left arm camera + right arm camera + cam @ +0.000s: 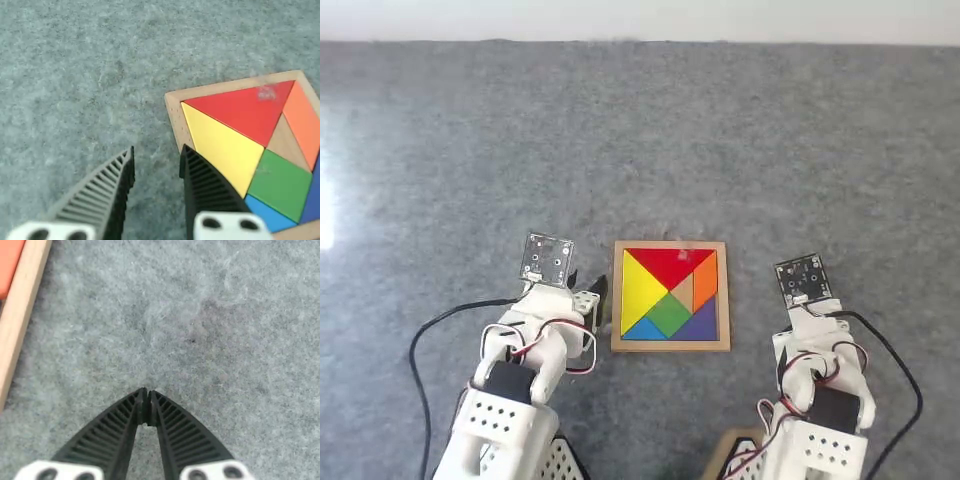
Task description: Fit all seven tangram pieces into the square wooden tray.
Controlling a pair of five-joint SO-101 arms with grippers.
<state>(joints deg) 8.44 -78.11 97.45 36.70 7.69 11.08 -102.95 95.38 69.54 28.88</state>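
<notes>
Grey felt-like matting (470, 130) spreads under everything, and on it lies our square wooden tray (670, 345). Inside it, lying flat, we count a large red triangle (240, 107), a large yellow triangle (225, 145), an orange piece (302, 120), a green square (280, 182), a small blue triangle (270, 215) and a purple triangle (705, 322). A tan triangle (286, 142) among them may be a bare-wood seventh piece or an empty slot; we cannot tell which. Our left gripper (157, 148) hangs low with its jaws spread and empty, the tray's corner just beside one jaw, well placed, we judge, to nudge a piece if one sits proud. Our right gripper (146, 391) has its jaws pressed together over bare matting, the tray's rim off to one side of them, likely parked clear of the work.
</notes>
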